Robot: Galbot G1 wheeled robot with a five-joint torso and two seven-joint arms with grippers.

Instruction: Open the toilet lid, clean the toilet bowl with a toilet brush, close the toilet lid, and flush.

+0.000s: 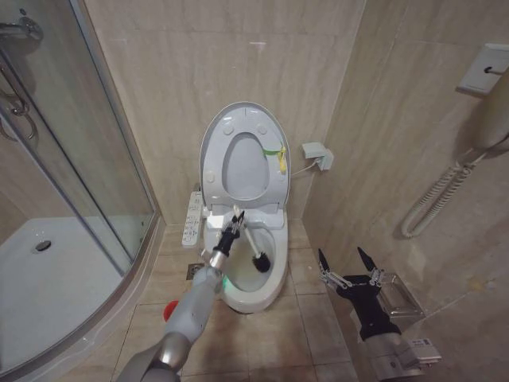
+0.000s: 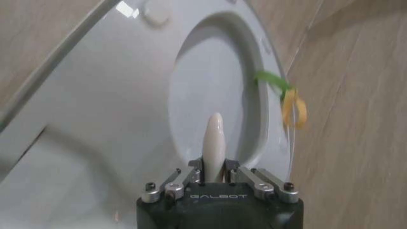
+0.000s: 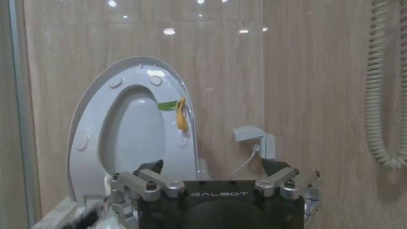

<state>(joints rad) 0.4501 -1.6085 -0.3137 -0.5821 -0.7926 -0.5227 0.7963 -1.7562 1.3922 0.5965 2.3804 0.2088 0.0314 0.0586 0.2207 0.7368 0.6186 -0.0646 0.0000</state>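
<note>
Left claw [image 1: 231,232] clamps the toilet brush [image 1: 250,246] handle — bristles below in the toilet bowl [image 1: 274,280]; right claw [image 1: 347,263] spread, empty.

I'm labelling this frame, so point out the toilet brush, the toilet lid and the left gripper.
toilet brush [image 1: 259,260]: head view, black bristle head.
toilet lid [image 1: 216,137]: head view, raised underside.
left gripper [image 1: 233,231]: head view, fingertips on handle.

You see white toilet lid [image 1: 219,139] at frame centre, yellow-green tag [image 1: 278,155] on its right edge. White toilet bowl [image 1: 274,274] below. Toilet brush [image 1: 253,248]: white handle, black bristle head. Beige veined wall tiles [image 1: 159,72]. Red cup [image 1: 170,310] lower left.
</note>
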